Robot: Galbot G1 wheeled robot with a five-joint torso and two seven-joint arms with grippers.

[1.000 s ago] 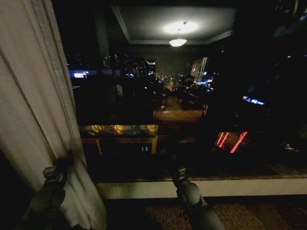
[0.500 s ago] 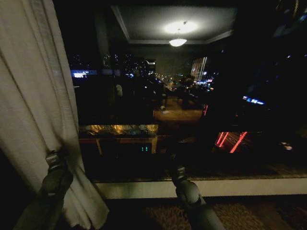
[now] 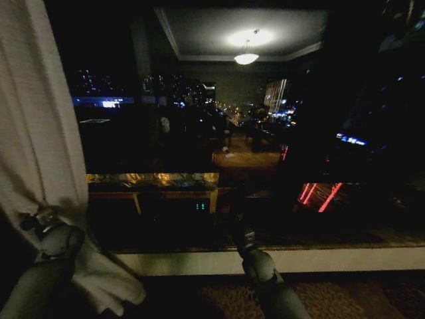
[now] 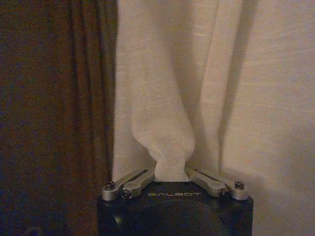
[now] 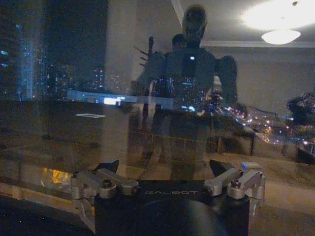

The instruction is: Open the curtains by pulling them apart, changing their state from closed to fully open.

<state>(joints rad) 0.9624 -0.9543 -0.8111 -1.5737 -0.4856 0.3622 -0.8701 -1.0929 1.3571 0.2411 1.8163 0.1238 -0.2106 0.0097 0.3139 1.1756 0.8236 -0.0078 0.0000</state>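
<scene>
I had the left gripper (image 4: 171,173) pinching a fold of the curtain (image 3: 36,143) at far left; the right gripper (image 5: 165,173) stood spread, facing the window (image 3: 219,133).

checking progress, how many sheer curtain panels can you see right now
1: the sheer curtain panel is bunched at the window's left edge, pinched in the left end effector. A second panel may be out of frame.

Sheer off-white curtain (image 3: 40,133) bunched at far left, pleated, one fold pinched low, window uncovered.
</scene>
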